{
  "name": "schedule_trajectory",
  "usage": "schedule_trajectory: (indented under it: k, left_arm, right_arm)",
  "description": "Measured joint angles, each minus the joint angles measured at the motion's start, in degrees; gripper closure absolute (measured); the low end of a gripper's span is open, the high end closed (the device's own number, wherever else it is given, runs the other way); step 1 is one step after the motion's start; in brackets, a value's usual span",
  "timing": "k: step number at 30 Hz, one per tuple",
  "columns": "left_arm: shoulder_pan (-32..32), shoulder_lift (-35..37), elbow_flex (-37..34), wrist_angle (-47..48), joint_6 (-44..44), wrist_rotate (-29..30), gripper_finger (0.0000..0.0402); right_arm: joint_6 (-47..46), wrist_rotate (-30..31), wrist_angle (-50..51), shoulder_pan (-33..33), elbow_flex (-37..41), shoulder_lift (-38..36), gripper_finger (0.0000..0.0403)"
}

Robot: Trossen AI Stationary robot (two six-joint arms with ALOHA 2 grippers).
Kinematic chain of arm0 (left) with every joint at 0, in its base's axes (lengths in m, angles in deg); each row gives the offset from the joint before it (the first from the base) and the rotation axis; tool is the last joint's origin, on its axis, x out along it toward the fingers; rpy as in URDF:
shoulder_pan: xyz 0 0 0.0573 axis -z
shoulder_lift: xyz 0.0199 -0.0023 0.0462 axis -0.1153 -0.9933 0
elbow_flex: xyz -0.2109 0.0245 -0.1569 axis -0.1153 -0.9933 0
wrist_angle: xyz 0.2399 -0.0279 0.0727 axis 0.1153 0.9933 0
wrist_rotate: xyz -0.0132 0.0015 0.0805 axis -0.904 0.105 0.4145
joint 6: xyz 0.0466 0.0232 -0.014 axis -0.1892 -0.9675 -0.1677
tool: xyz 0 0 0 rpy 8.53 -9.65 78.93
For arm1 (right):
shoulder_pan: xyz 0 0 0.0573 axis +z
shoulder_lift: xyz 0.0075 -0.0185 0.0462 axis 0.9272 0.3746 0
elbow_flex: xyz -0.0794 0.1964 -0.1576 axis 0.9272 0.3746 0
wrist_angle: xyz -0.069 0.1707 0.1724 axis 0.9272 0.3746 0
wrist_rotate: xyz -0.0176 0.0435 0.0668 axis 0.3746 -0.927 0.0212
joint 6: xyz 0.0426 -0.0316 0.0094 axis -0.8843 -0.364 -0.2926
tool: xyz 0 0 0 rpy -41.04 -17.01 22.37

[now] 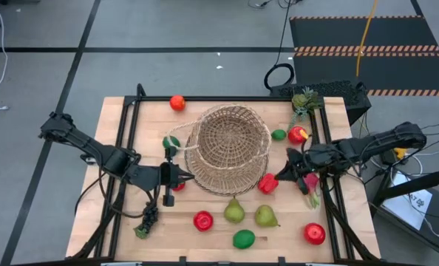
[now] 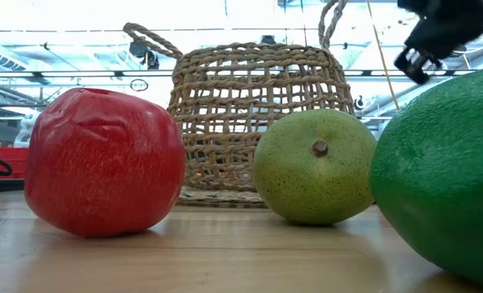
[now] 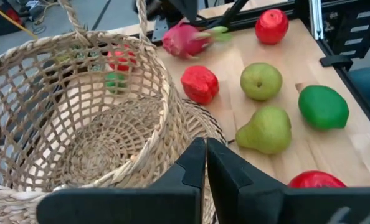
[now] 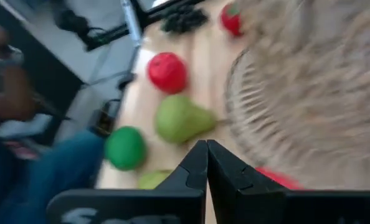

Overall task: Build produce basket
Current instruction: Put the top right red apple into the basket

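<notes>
The high view shows both closed, empty grippers, left gripper (image 1: 181, 176) and right gripper (image 1: 284, 174), flanking the basket (image 1: 229, 148) at centre; the low view shows neither clearly.

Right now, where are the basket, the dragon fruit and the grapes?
basket (image 1: 228, 137): high view, woven floor inside.
dragon fruit (image 3: 180, 39): left wrist view, pink body.
grapes (image 1: 150, 215): high view, dark bunch.

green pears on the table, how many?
2. Both lie side by side at the table's near edge: left pear, right pear. None in the basket; none seem hidden.
</notes>
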Motion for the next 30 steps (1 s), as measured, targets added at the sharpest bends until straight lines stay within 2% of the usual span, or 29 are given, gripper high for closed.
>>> schedule_trajectory:
  k: [2,4,5,11,18,20,23,30]
  left_arm:
    - [0.0,-0.1,0.0,0.1,-0.1,-0.3,0.0382]
    - [0.0,0.1,0.0,0.1,0.8,-0.3,0.0382]
    - [0.0,0.1,0.0,0.0,1.3,-0.2,0.0382]
    - [0.0,0.0,0.0,-0.7,1.8,-0.3,0.0382]
    - [0.0,0.0,0.0,-1.8,1.8,-0.3,0.0382]
    - [0.0,0.0,0.0,-2.0,1.8,-0.3,0.0382]
    - [0.0,0.0,0.0,-2.0,1.8,-0.3,0.0382]
    - [0.0,0.0,0.0,-2.0,1.3,-0.3,0.0382]
  right_arm:
    - [-6.3,-2.9,-5.8,0.9,3.3,1.0,0.0402]
    - [-6.5,-8.5,-7.6,0.6,4.5,2.6,0.0398]
    - [-6.9,-9.0,-7.7,0.6,4.5,3.5,0.0394]
    - [-6.4,-4.3,-5.6,3.9,2.0,8.9,0.0365]
    - [0.0,1.9,5.9,5.5,-9.2,16.5,0.0319]
    - [3.1,4.5,10.4,6.2,-12.2,17.9,0.03]
    - [8.2,5.1,14.9,7.4,-14.6,19.6,0.027]
    - [19.4,6.9,15.4,8.0,-15.3,21.6,0.0183]
